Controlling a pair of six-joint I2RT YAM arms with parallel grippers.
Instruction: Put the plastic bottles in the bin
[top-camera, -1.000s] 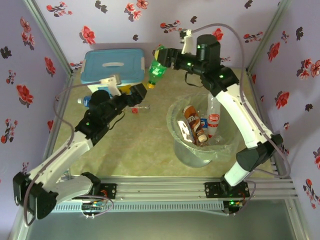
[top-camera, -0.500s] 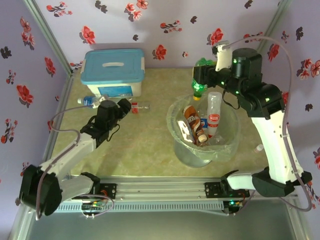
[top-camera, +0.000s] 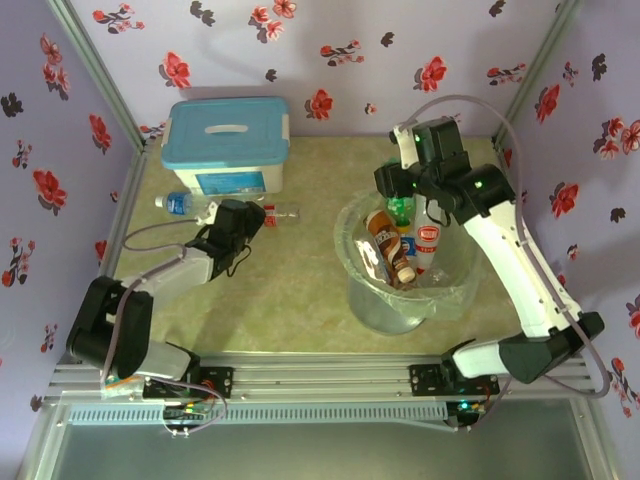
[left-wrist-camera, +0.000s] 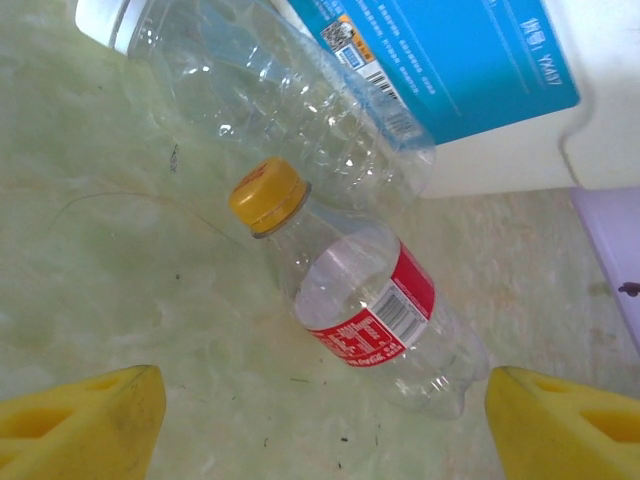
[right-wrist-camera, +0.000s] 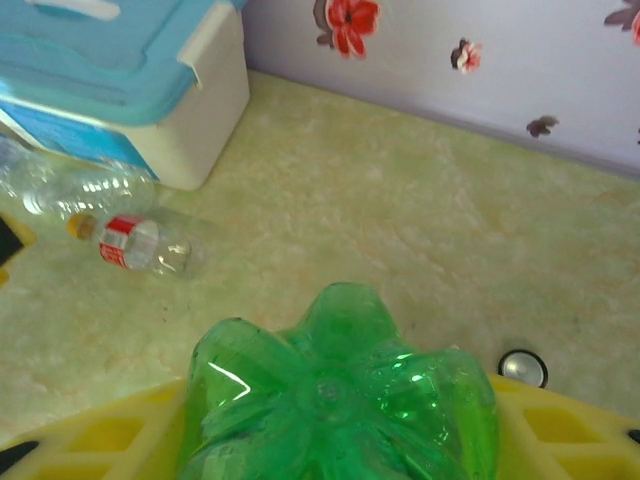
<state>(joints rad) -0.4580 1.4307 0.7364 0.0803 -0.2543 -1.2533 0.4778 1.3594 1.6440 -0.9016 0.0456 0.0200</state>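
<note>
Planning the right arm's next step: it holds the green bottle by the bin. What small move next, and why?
Probably ease the right gripper nearer, over the bin's middle: the green bottle it grips hangs at the far rim, so releasing here might catch the edge.

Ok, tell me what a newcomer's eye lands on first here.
The bright green bottle, clamped in the right tool at the bin's far rim. Next, the left tool, open above a red-labelled bottle that lies on the table beside the blue-lidded box.
</note>
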